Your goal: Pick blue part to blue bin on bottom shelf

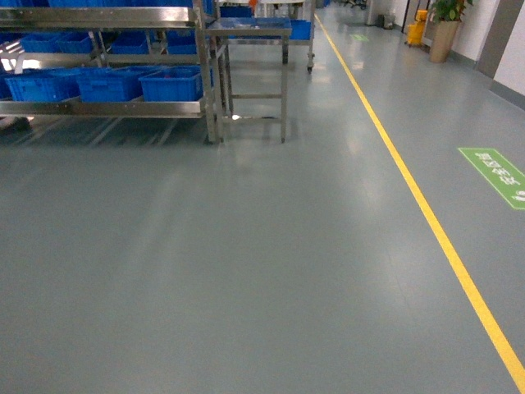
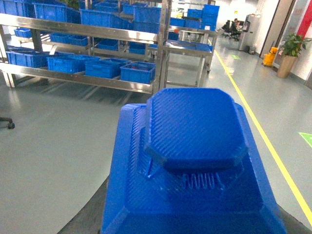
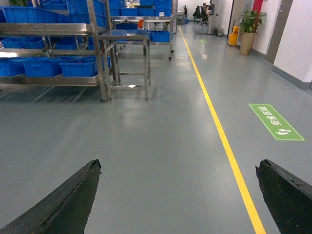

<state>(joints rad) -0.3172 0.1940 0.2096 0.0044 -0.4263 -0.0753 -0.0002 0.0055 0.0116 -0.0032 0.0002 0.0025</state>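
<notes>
The blue part (image 2: 195,161), a blocky bright-blue piece with a rounded cap, fills the left wrist view close to the camera. My left gripper (image 2: 192,217) is shut on it; dark fingers show beside its lower left and lower right. The right gripper (image 3: 178,170) is open over bare floor, its two black fingers (image 3: 73,200) wide apart and holding nothing. The bottom shelf (image 1: 107,107) of the steel rack carries a row of blue bins (image 1: 172,84) at the far left. It also shows as the bottom shelf (image 2: 97,80) with blue bins (image 2: 138,72). Neither gripper appears in the head view.
A small steel table (image 1: 250,33) stands right of the rack. A yellow floor line (image 1: 426,213) runs down the aisle, with a green floor sign (image 1: 496,174) beyond it. A potted plant (image 1: 447,25) stands far right. Grey floor lies between me and the rack.
</notes>
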